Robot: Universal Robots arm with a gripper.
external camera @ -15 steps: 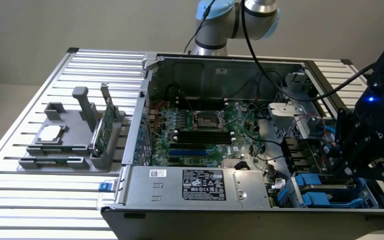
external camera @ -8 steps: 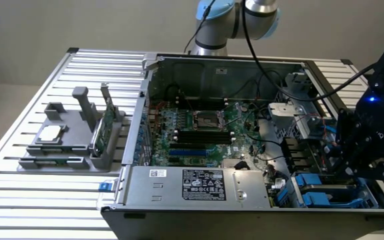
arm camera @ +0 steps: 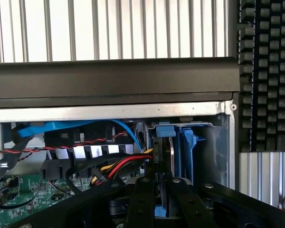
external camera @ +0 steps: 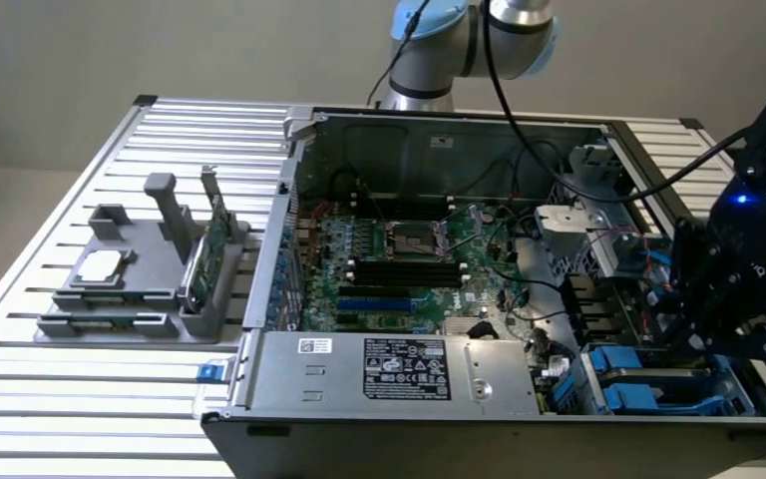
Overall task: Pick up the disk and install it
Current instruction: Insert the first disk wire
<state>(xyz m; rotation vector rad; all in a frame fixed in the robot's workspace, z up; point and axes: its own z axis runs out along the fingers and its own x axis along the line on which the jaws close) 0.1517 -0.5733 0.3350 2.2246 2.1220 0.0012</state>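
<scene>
In the wrist view the disk (arm camera: 164, 156) stands edge-on in the drive bay at the corner of the open computer case. Its blue carrier bracket (arm camera: 186, 142) wraps the top and one side. My gripper (arm camera: 159, 184) reaches in from below, and its two black fingers (arm camera: 140, 202) are pressed against the disk's two faces, shut on it. In the exterior view the arm's black wrist head (external camera: 745, 269) hangs over the case's corner on the exterior view's right. Blue drive carriers (external camera: 642, 384) sit just below it.
Red, yellow and black cables (arm camera: 118, 166) and a blue cable (arm camera: 61, 127) run right beside the disk. The case's black wall (arm camera: 114, 78) stands just behind the bay. A grey holder (external camera: 131, 289) with a silver chip (external camera: 101, 264) and a green card (external camera: 210, 249) sits on the exterior view's left.
</scene>
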